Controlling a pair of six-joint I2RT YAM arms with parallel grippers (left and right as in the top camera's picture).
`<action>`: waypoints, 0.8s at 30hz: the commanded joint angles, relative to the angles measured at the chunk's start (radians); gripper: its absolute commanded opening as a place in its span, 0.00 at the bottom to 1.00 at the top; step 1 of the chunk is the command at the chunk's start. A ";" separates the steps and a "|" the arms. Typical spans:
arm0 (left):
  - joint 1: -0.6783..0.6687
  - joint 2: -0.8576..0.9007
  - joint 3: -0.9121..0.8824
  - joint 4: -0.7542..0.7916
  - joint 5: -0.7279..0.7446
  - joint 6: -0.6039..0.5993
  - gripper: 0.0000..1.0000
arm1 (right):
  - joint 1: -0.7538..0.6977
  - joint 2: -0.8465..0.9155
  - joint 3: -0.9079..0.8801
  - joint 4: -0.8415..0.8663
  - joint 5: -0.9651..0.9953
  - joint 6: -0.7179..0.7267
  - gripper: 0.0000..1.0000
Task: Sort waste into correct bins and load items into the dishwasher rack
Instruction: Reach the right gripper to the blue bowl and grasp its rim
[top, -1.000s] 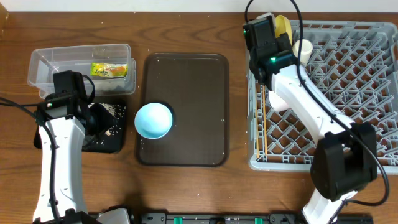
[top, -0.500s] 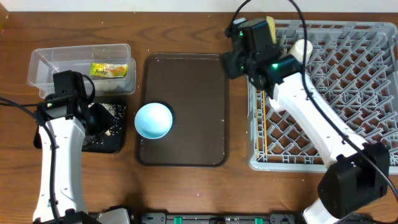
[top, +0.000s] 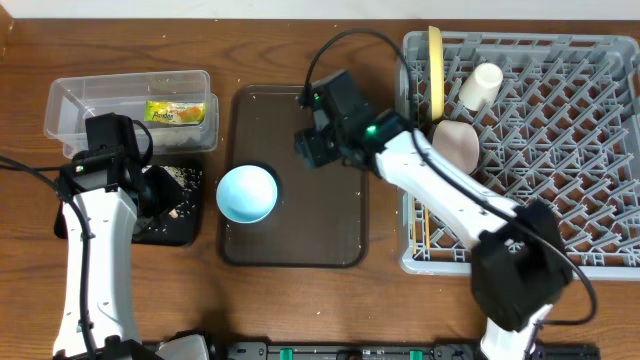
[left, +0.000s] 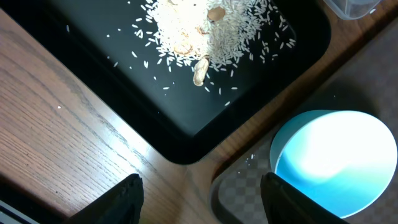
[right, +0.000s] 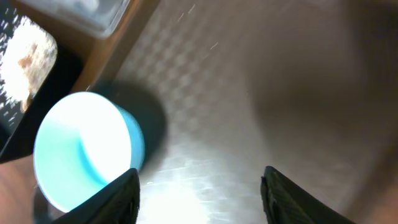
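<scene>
Left jaws: I see them standing open with nothing between them, over the wooden surface (top: 300, 300) at the corner of the shallow black rectangular tray (left: 124, 81). Loose whitish rice-like scraps (left: 205, 28) lie heaped in that tray. Right jaws: likewise open and empty, hanging over the large dark brown serving tray (top: 320, 225), just beside the round light blue bowl (top: 247, 193). That bowl stands upright on the serving tray, at its left edge. The small yellow-green snack wrapper (top: 175, 112) lies inside the clear rectangular plastic box (top: 70, 105). In the large grey lattice dishwasher rack (top: 520, 40) I note the round yellow plate (top: 436, 70) standing on edge, the small white cup (top: 482, 85) beside it, the pale pink bowl (top: 456, 145) below those, and the thin wooden chopsticks (top: 424, 225) along the left wall.
</scene>
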 joint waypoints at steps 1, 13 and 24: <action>0.003 0.002 -0.005 -0.003 -0.001 -0.005 0.64 | 0.042 0.045 0.000 0.015 -0.140 0.061 0.58; 0.003 0.002 -0.005 -0.003 -0.001 -0.005 0.63 | 0.111 0.115 0.000 0.010 -0.135 0.061 0.53; 0.003 0.002 -0.005 -0.003 -0.001 -0.005 0.64 | 0.130 0.195 0.000 0.046 -0.134 0.109 0.16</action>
